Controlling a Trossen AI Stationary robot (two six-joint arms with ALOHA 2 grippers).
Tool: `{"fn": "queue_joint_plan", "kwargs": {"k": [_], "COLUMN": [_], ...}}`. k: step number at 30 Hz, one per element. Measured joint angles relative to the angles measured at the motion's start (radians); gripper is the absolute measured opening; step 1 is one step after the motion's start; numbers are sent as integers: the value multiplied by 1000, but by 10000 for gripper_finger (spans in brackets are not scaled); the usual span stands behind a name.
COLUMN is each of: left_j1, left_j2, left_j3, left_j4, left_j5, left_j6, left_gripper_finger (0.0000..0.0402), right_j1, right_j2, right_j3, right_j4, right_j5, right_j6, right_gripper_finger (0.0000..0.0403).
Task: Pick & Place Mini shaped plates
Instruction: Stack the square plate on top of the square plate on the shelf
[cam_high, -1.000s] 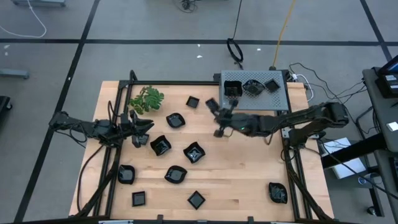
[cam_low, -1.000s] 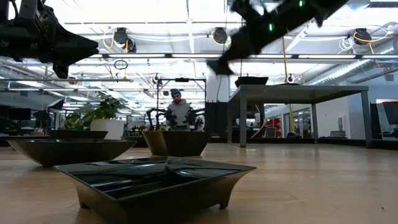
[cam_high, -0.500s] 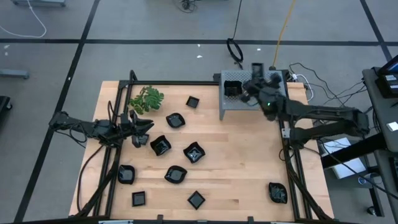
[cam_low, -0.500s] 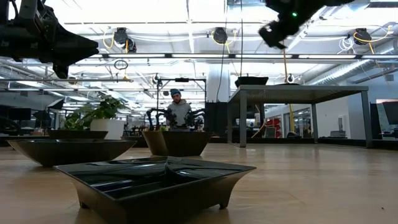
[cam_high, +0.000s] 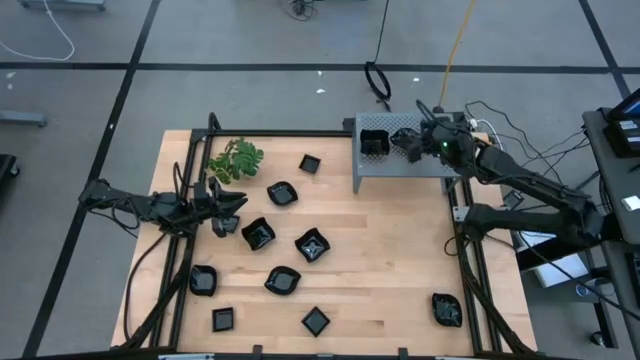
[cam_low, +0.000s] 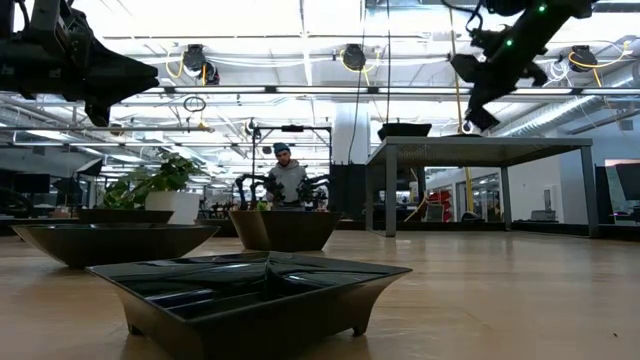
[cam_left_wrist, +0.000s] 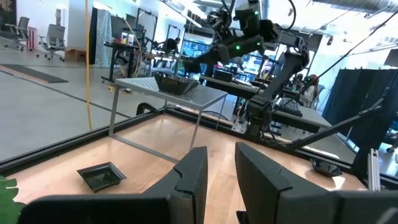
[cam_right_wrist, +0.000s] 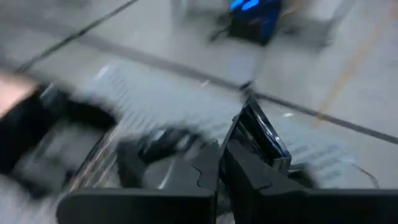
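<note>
Some plates on grey stand (cam_high: 400, 163)

A large open robotics lab or workshop: bare grey concrete floor (cam_high: 250, 40) marked with dark lines, exposed ceiling ducts and strip lights (cam_low: 300, 90), loose cables (cam_high: 378, 80) trailing off the wooden table (cam_high: 380, 270), more benches behind, and a person (cam_low: 287, 178) at another robot rig
</note>
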Motion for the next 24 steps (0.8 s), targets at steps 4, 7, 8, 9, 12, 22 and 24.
{"fn": "queue_joint_plan", "kwargs": {"k": [4, 7, 8, 9, 12, 22, 24], "left_j1": [0, 0, 0, 0, 0, 0, 0], "left_j2": [0, 0, 0, 0, 0, 0, 0], "left_j3": [0, 0, 0, 0, 0, 0, 0], "left_j4": [0, 0, 0, 0, 0, 0, 0], "left_j5": [0, 0, 0, 0, 0, 0, 0], "left_j6": [0, 0, 0, 0, 0, 0, 0], "left_gripper_finger": [86, 86, 86, 86, 86, 86, 86], "right_j1": [-41, -71, -79, -86, -100, -126, -137], "right_j2": [0, -10, -14, -18, -31, -35, -35], "right_j3": [0, 0, 0, 0, 0, 2, 2], "right_j4": [-30, -29, -29, -30, -47, -242, -250], "right_j5": [-78, -79, -79, -80, -80, -80, -80], "right_j6": [-134, -216, -252, -293, -449, -775, -777], "right_gripper_finger": [9, 9, 9, 9, 9, 9, 9]}}
